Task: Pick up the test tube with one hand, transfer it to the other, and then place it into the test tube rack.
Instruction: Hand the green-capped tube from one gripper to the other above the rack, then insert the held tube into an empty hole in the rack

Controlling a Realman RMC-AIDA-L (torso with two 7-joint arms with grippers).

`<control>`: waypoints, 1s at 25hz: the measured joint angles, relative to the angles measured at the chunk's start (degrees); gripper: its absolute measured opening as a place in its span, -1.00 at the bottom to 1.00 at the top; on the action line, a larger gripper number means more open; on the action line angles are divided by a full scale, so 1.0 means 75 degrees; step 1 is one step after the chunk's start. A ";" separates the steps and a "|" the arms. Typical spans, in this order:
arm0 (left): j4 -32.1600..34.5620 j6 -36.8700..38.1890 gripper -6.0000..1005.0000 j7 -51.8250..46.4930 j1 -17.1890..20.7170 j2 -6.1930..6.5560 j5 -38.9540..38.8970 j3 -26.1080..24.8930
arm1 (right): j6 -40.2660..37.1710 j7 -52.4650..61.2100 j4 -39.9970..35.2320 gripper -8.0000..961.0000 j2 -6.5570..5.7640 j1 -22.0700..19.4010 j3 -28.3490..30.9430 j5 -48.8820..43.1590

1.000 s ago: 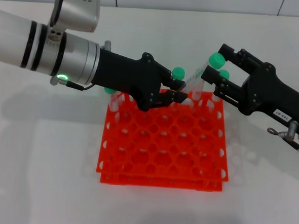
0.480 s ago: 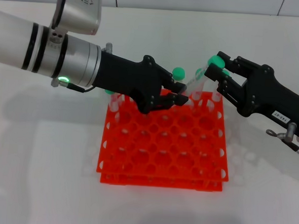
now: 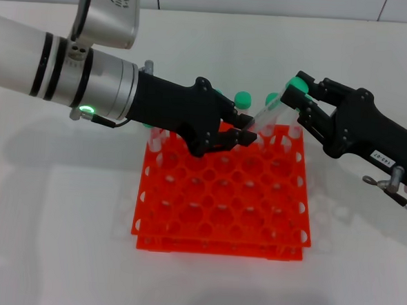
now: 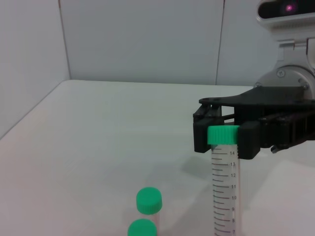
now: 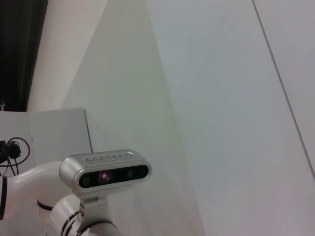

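Observation:
The orange-red test tube rack (image 3: 221, 209) stands mid-table. My right gripper (image 3: 297, 97) is shut on the green cap of a clear test tube (image 3: 272, 110) and holds it tilted above the rack's far edge. The tube's lower end reaches the fingertips of my left gripper (image 3: 251, 128), which hovers over the rack's far side with its fingers a narrow gap apart. In the left wrist view the right gripper (image 4: 224, 137) clamps the capped tube (image 4: 224, 187). The right wrist view shows no task object.
Other green-capped tubes stand in the rack's far row: one (image 3: 243, 97) behind the left gripper, one (image 3: 272, 98) behind the held tube, and one mostly hidden under the left arm. Two caps (image 4: 148, 200) besides the held tube's show in the left wrist view. White table lies all around.
My right gripper has closed on the tube's cap, with the tube's lower end still at the left gripper's fingertips. The left arm has barely moved.

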 joint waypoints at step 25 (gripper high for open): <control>0.3948 0.1001 0.52 -0.2864 0.1902 -0.0013 -0.0227 0.0007 | -0.0026 0.0347 -0.0486 -0.46 -0.0045 -0.0080 -0.0111 -0.0058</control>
